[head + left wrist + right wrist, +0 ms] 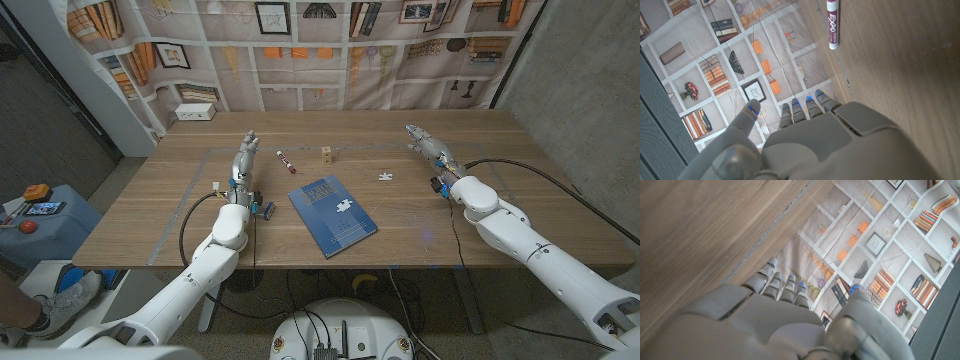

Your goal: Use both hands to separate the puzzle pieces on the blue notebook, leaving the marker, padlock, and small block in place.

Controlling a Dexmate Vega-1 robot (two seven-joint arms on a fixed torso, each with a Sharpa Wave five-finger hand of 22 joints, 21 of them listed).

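While notebook (332, 216) lies centre, each robot hand (244, 157) stands apart.

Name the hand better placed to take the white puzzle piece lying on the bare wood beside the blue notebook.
Right. The right hand is open and nearer the loose white puzzle piece. The left hand is across the blue notebook, beside the red marker.

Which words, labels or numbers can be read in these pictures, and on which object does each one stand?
"EXPO": on the white barrel of the dark red marker lying on the wooden table, read in the left wrist view.
Blue notebook cover: any print is too small to read.
Framed pictures and book spines on the printed backdrop: too blurred to read.
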